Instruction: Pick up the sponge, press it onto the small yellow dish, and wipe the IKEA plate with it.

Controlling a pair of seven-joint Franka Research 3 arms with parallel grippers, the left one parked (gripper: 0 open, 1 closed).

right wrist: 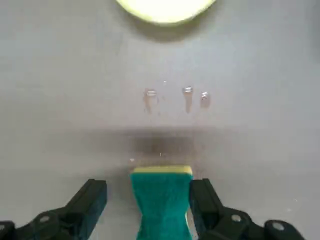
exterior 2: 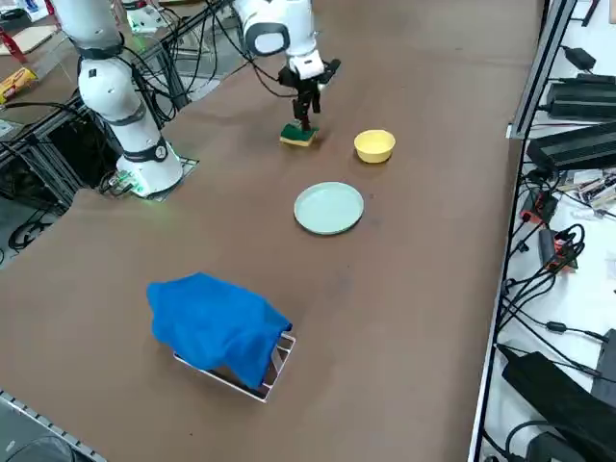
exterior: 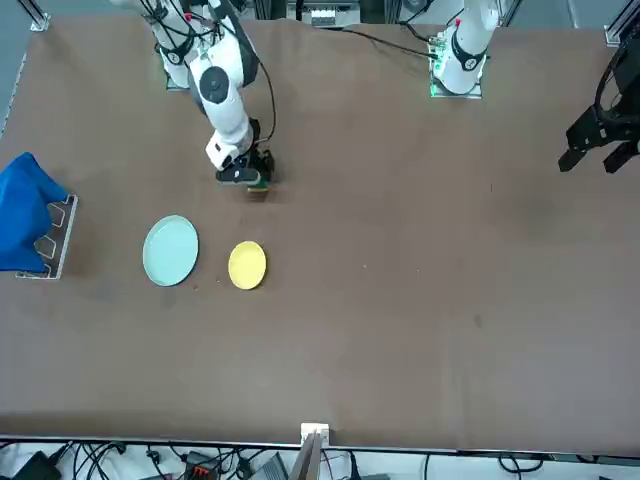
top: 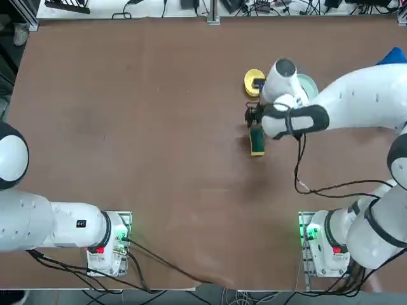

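Sponge (right wrist: 162,205), green side up, lies between the spread fingers of the right end effector (right wrist: 148,189), low over the desk (exterior 2: 433,289). Only the wrist view shows the gap between one finger and the sponge, and three wet-looking spots (right wrist: 188,97) between sponge and yellow dish (exterior 2: 374,145). From overhead the arm (top: 356,98) covers much of the plate (exterior 2: 329,208); the front and side views show it whole, near the dish, plus a blue cloth (exterior 2: 217,325) over a rack (exterior 2: 277,366).

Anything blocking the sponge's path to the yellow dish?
Nothing visible stands between the sponge and the yellow dish; only a few droplets dot the table between them. The right hand is open around the sponge.
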